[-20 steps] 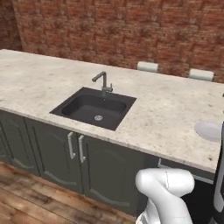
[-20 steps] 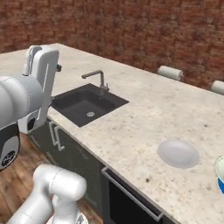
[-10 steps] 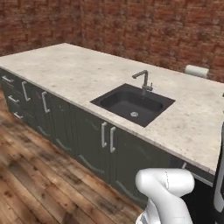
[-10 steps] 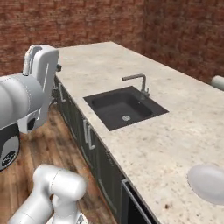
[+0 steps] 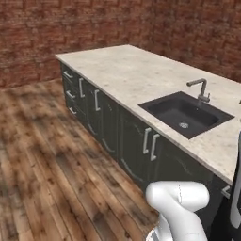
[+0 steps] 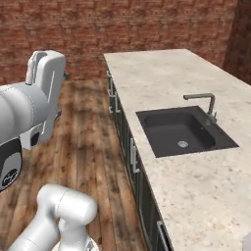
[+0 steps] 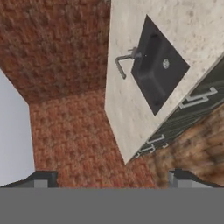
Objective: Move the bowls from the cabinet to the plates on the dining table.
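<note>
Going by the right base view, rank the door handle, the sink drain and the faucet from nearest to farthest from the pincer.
1. Door handle: on the island front, the side facing the open pincer.
2. Drain: in the middle of the basin.
3. Faucet: on the basin's far side.

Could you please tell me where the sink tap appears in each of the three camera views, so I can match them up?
Left base view: the tap stands at the right, behind the dark sink.
Right base view: it is right of centre, at the sink's far right edge.
Hand view: it lies upper centre, left of the basin, the picture being rolled.
Shared landmark: the sink's round drain.
</note>
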Tool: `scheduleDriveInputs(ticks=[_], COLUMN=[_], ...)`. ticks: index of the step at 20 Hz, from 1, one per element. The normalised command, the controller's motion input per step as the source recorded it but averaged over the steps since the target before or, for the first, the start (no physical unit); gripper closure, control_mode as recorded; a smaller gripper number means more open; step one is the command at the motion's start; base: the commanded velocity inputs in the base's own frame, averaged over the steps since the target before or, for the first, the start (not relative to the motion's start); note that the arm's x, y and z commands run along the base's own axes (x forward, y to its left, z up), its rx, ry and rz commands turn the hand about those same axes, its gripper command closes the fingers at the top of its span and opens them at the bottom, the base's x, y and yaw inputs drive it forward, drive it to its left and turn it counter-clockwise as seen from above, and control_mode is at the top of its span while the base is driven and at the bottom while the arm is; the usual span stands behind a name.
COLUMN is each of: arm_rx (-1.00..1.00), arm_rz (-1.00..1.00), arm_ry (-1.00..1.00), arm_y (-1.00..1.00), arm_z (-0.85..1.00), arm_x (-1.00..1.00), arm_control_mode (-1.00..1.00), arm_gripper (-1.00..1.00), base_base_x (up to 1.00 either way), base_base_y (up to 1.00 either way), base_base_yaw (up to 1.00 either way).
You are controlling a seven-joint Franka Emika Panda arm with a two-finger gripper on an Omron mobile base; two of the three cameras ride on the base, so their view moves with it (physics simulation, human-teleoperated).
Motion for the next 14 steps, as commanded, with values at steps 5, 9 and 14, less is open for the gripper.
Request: scheduleDriveInputs(ticks=[5, 9, 14], arm_rx=[0.0, 0.0, 0.0], arm_rz=[0.0, 0.0, 0.0], arm_ry=[0.0, 0.0, 0.0], arm_y=[0.0, 0.0, 0.0], arm_z=[0.0, 0.0, 0.0], arm_x=[0.0, 0.0, 0.0], arm_control_mode=[1.0, 1.0, 1.0], arm_gripper=[-1.0, -1.0, -1.0], base_base_x=[0.0, 0.0, 0.0], base_base_y=[0.0, 0.0, 0.0], base_base_yaw=[0.5, 0.5, 0.5])
